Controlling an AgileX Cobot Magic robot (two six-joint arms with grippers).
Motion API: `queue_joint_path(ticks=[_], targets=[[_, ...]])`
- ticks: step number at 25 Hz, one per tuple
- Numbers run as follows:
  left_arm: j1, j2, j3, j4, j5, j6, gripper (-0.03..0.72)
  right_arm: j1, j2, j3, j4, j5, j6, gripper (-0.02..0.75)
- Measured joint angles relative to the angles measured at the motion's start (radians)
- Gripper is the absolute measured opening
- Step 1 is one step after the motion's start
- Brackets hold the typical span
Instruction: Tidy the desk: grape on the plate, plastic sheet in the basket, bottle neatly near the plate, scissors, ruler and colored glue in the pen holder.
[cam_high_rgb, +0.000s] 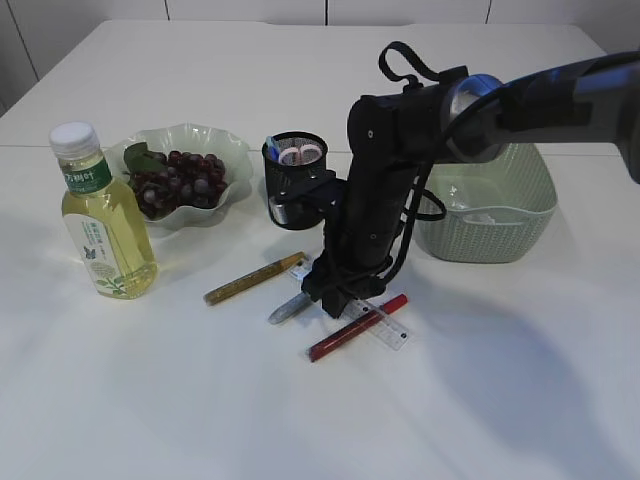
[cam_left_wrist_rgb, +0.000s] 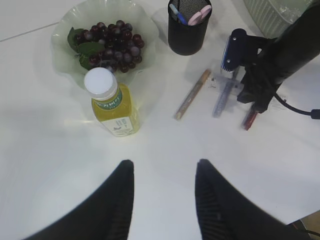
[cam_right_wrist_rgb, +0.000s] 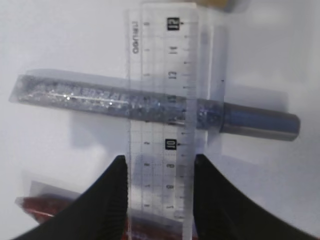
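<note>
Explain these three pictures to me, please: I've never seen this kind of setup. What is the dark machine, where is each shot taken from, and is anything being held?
It is a two-armed robot at a white table. The exterior view looks down at a slant from the front; the other two come from cameras on each wrist, so the dark prongs at their bottom edges are gripper fingers.

The right gripper is down over a clear ruler, its fingers flanking the ruler's sides; whether they have clamped it cannot be told. The ruler lies across a silver glitter glue pen, with a red pen below it and a gold pen further left.

The left gripper hangs open above the table, holding nothing.

Also there: a bottle of yellow drink, grapes on a green plate, a black pen holder with scissors inside, and a green basket.
</note>
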Motion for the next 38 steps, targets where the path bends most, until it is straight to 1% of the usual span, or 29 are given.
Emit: queue_joint_path(ticks=[5,12,23,34,38], targets=[[0.0,0.0,0.0,0.0,0.0,0.0,0.298,0.0,0.0,0.0,0.0,0.002,0.038,0.302],[0.0,0.0,0.0,0.002,0.0,0.0,0.297,0.0,0.0,-0.002,0.0,0.006,0.045,0.302],[0.0,0.0,0.0,0.002,0.0,0.0,0.288,0.0,0.002,-0.055,0.0,0.118,0.072,0.3],[0.0,0.0,0.0,0.002,0.0,0.0,0.271,0.0,0.002,-0.06,0.0,0.144,0.086,0.3],[0.0,0.0,0.0,0.002,0.0,0.0,0.268,0.0,0.002,-0.06,0.001,0.161,0.136,0.3]])
